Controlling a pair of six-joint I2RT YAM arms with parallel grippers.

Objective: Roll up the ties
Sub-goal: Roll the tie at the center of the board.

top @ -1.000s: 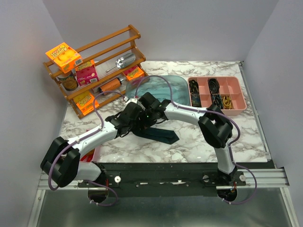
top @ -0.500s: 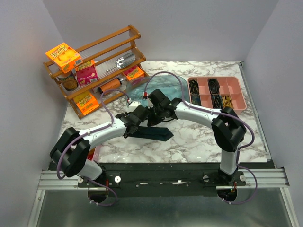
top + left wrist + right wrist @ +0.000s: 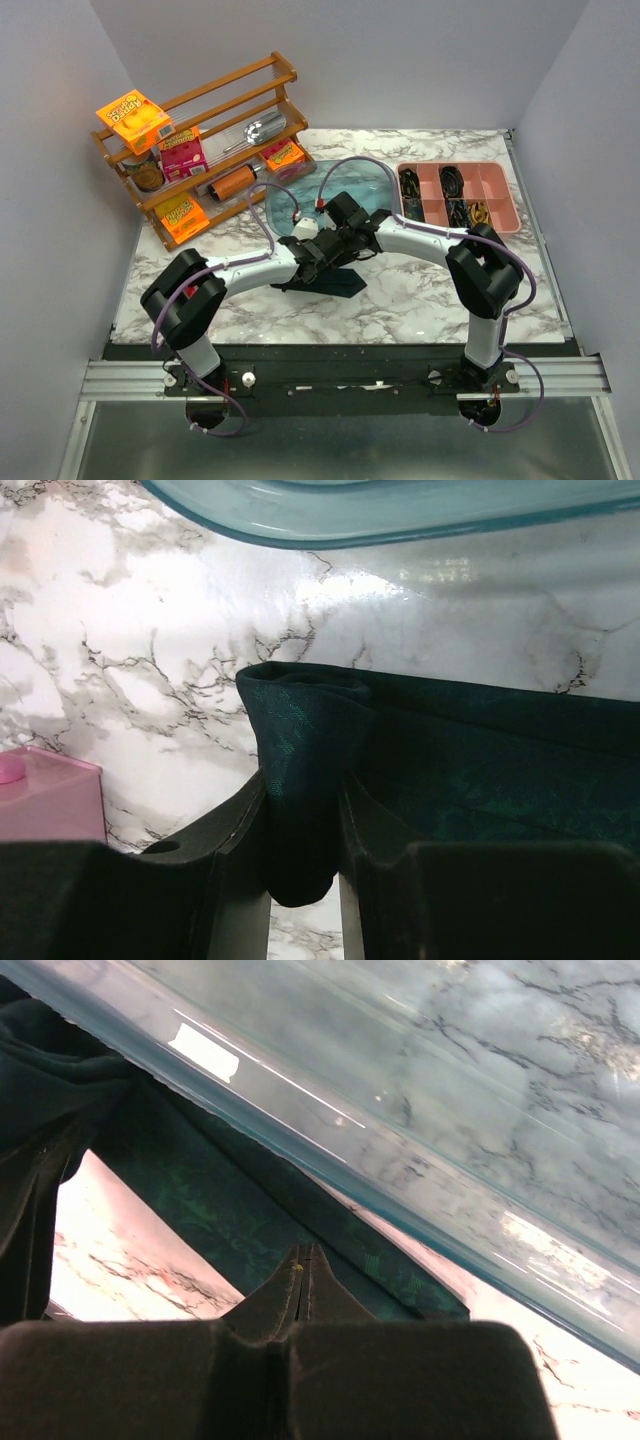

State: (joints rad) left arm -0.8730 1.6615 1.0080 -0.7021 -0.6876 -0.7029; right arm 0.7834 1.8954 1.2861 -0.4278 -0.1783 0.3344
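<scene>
left gripper (image 3: 303, 815): clamped on rolled end of tie (image 3: 480, 765) | tie: on marble table (image 3: 420, 300), just in front of blue tub (image 3: 372, 186), broad end flat | right gripper (image 3: 303, 1260): closed, empty, over flat length | step: rolling, judged early | next: wind roll along flat length, edges aligned

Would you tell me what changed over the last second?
The right gripper moved to the right; the left elbow swung inward. About as much of the tie lies stretched out. The left still clamps its folded end; the right stays shut. Rack and tray unmoved.
</scene>
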